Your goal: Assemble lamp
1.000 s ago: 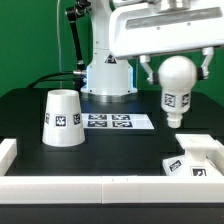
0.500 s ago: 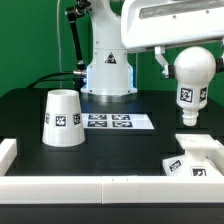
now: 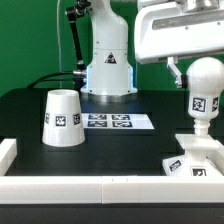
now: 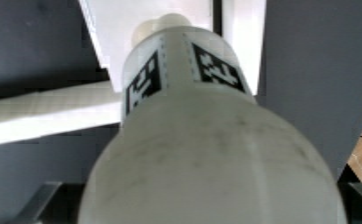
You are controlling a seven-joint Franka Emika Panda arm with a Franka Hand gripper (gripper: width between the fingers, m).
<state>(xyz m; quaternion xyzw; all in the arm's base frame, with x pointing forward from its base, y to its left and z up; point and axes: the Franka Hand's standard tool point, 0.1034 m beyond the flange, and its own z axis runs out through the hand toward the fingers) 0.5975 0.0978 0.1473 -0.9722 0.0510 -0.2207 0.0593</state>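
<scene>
My gripper [image 3: 204,72] is shut on the white round-headed bulb [image 3: 204,92], held upright with its stem pointing down just above the squat square base [image 3: 197,157] at the exterior view's right. In the wrist view the bulb [image 4: 192,130] fills the picture and its tagged stem points at the white base [image 4: 116,35] below. The tapered cone shade [image 3: 62,117] stands on the black table at the exterior view's left, apart from the rest.
The marker board [image 3: 117,122] lies flat behind the middle of the table. The robot pedestal [image 3: 107,70] stands at the back. A low white wall [image 3: 70,188] runs along the table's front edge and left side.
My gripper has carried the bulb toward the exterior view's right, from beside the marker board to above the base.
</scene>
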